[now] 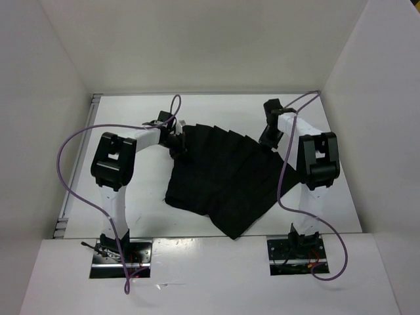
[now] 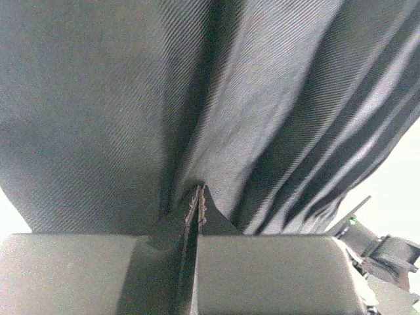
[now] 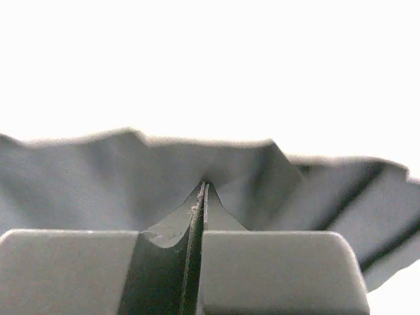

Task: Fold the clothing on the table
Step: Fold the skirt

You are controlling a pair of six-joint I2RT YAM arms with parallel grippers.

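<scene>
From above, the skirt [image 1: 226, 180] lies fanned out on the table [image 1: 131, 197]. The left gripper [image 1: 176, 146] is at the skirt's far left corner and the right gripper [image 1: 269, 139] on its far edge, short of the right corner. The left wrist view shows the jaws pressed together, pinching a fold of the skirt. In the right wrist view, the jaws are likewise clamped on the skirt's edge.

White-walled enclosure under bright, even light
Plain white walls [image 1: 197, 46] fill the top, left and right of the frame around a white table [image 1: 223, 108]. A pale metal rail [image 1: 77, 164] runs down its left edge, and a white ledge [image 1: 210, 289] spans the bottom.
</scene>
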